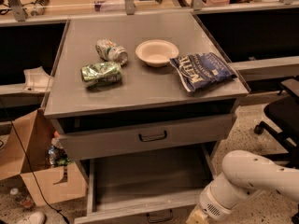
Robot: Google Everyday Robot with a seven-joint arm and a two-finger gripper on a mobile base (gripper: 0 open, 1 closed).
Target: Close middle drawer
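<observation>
The middle drawer [149, 176] stands pulled far out beneath the taller-fronted top drawer [107, 141]. Its low front panel [121, 213] lies near the lower edge of the view, with the small dark loop handle [159, 215] at the centre. The tool [195, 217] sits just right of that handle, by the drawer's front right corner, and is largely cut off by the frame. It is together, but whether it touches the panel cannot be told.

The drawer looks like stiff sheet metal that will not flex under a push, and its visible floor is bare, so it is probably light on its slides. No grip seems needed: a flat press on the front panel should send it in. Because it is wide and shallow, a push far off centre might skew it and make it bind, so contact close beside the handle is the better choice. The smooth face may let the tool slide sideways. A gentle finish would spare the bowl [157, 52] on the tabletop [140, 92] a jolt.
</observation>
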